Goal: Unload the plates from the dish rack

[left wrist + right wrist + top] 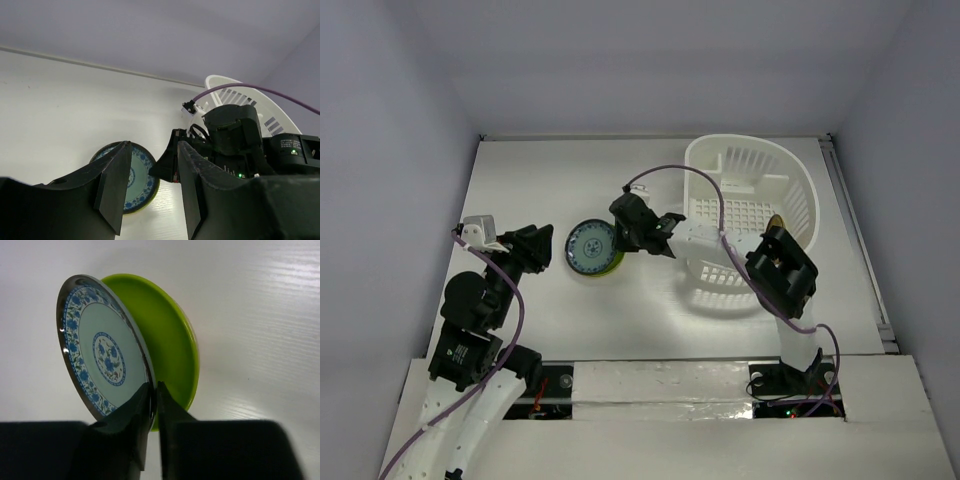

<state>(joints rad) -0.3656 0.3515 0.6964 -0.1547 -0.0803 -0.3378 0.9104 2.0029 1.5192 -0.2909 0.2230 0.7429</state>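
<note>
My right gripper [620,246] is shut on the rim of the patterned teal-blue plate [588,246]. It holds the plate tilted over the lime green plate [612,264], which lies on the table left of the dish rack [750,160]. The right wrist view shows the jaws [154,390] pinching the blue plate [100,355] in front of the green plate [172,335]. My left gripper [550,250] is open and empty just left of the plates. The left wrist view shows the blue plate [140,175] beyond its fingers [116,185]. The other plates are hidden.
The white rack stands at the right back of the table and shows in the left wrist view [240,95]. A sliver of amber-yellow [775,219] shows inside it by the right arm's elbow [782,270]. A purple cable [690,172] arcs over the rack.
</note>
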